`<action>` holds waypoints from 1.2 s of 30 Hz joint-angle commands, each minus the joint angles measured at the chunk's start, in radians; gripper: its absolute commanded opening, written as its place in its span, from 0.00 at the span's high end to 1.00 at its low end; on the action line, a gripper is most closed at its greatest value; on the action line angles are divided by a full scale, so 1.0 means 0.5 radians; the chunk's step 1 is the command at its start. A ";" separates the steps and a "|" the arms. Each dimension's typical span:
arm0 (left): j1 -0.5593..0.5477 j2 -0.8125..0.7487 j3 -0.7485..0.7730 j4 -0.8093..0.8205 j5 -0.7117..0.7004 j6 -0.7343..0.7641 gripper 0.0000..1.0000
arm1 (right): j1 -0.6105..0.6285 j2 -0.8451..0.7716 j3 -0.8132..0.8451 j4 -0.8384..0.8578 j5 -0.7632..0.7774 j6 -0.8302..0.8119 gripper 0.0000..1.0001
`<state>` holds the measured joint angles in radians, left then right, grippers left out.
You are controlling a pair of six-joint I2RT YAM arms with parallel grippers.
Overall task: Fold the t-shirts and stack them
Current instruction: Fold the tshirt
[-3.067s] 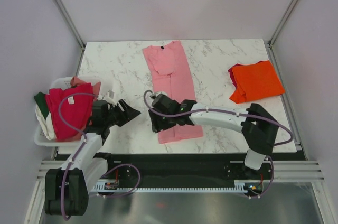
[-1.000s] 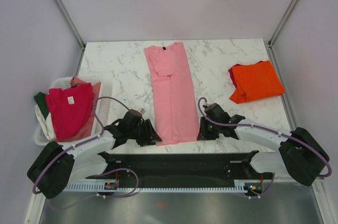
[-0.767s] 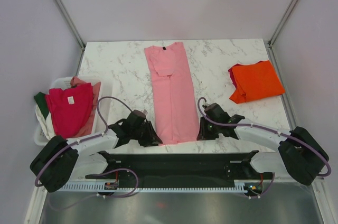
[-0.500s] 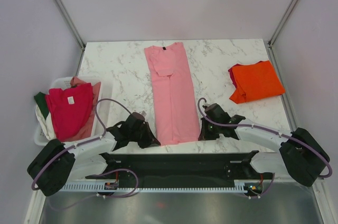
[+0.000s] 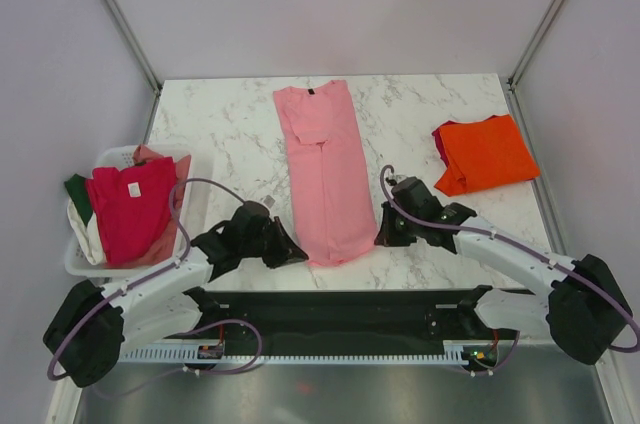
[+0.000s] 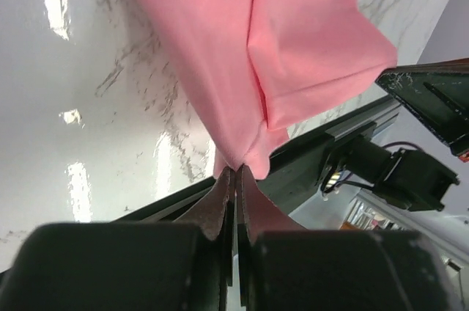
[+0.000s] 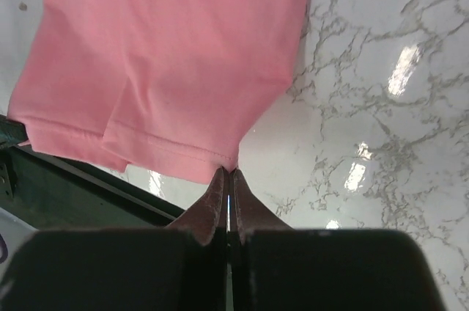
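Pinching with both arms here: my left claw [image 6: 236,172] is closed on the near-left corner of the light pink t-shirt [image 5: 325,174], fingers pressed together with the cloth caught right at their tips. My right claw [image 7: 227,172] is closed on the near-right corner, clamped on the hem where it meets the side edge.

From the top camera, the pink shirt lies down the middle of the tabletop [image 5: 230,134] as a long narrow strip, with its collar at the far end and its hem towards me. Its sides are folded in, and I can see a lengthwise fold line in the left wrist view. The two claws sit on either side of the near end, close to the tabletop's front edge.

Over on the right, well apart from the pink one, the bright orange t-shirt [image 5: 487,152] lies folded flat, with a sliver of darker red showing under its left edge.

On the left, the white basket [image 5: 120,156] holds the crimson-red t-shirt [image 5: 128,209] on top, with dark green cloth [image 5: 76,189] and cream cloth [image 5: 90,234] spilling over its left side.
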<state>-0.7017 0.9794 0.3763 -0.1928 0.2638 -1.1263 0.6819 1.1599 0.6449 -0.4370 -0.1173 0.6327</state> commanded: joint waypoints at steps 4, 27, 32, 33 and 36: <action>0.240 0.155 0.257 0.023 0.095 0.056 0.98 | -0.133 0.171 0.296 -0.028 0.057 -0.155 1.00; 0.814 1.256 1.201 0.165 0.224 0.298 0.98 | -0.563 1.487 1.634 -0.010 -0.140 -0.299 1.00; 0.888 1.461 1.333 0.183 0.261 0.298 0.98 | -0.597 1.708 1.925 -0.089 -0.140 -0.320 1.00; 0.906 1.489 1.373 0.201 0.279 0.298 0.98 | -0.603 1.736 1.962 -0.095 -0.143 -0.320 1.00; 0.934 1.624 1.474 0.211 0.304 0.298 0.98 | -0.621 1.831 2.100 -0.114 -0.158 -0.314 1.00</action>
<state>-0.2497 1.7405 1.0389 -0.1246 0.3744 -1.0180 0.3813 2.0476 1.6077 -0.4839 -0.1867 0.4919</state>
